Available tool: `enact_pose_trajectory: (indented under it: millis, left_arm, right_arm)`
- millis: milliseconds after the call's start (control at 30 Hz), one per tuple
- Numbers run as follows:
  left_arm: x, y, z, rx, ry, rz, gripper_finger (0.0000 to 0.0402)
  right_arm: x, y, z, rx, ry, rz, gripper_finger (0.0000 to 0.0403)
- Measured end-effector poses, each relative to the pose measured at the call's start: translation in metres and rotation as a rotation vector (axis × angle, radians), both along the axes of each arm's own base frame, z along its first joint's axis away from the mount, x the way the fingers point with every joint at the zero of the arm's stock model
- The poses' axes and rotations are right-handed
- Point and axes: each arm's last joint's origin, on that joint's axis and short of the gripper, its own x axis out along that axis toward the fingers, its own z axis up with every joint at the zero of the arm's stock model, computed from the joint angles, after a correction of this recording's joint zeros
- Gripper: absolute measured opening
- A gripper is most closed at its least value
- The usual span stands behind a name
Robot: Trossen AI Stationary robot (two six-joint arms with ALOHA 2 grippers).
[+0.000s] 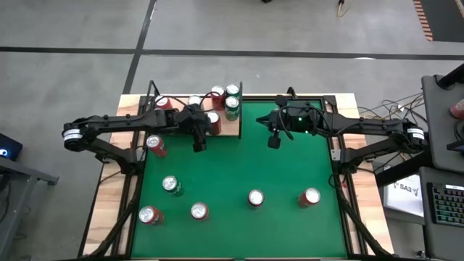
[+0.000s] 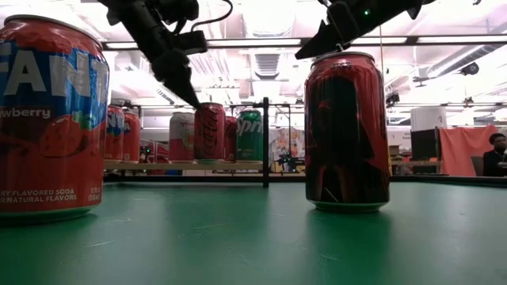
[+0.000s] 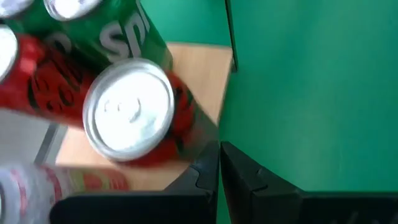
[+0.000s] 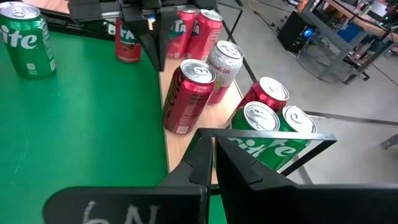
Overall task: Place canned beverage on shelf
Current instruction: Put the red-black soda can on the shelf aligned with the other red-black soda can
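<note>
Both grippers are shut on nothing here. The left gripper [image 1: 197,147] is hung just off the shelf's [image 1: 233,127] front edge, fingers pinched together beside a dark red can [image 3: 134,115] that's stood near that edge. The right gripper [image 1: 275,143] is parked over the green felt [image 1: 239,167], well clear of the shelf, fingers pressed together too.

The shelf is at the back of the table on the left side, already loaded with a cluster of cans, two green ones [image 1: 232,100] at its right end. Six more cans are left standing on the felt, including a red one [image 1: 156,146] near the left arm.

What could go wrong: the red can is so close to the shelf's edge that a sideways swing of the closed fingers could easily tip it off, and a packed group like that could get toppled domino style. Some room is still left for another can.

Materials: smooth aluminium cylinders with shiny silver tops and glossy printed walls, probably slippery. Pale flat wood for the shelf, thin black rods, matte fuzzy felt
</note>
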Motion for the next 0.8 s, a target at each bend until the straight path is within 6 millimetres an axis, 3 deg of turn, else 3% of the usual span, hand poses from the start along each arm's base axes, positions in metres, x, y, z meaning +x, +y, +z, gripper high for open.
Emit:
enact_pose_trajectory:
  millis: [267, 800]
  left_arm:
    - [-0.006, 0.004, -0.003, 0.077, 0.07, 0.087, 0.0]
    - [0.004, 0.011, 0.001, 0.109, -0.038, 0.11, 0.0]
  right_arm:
    - [0.0, 0.0, 0.0, 0.002, -0.001, -0.001, 0.0011]
    - [0.0, 0.0, 0.0, 0.005, -0.001, -0.002, 0.0011]
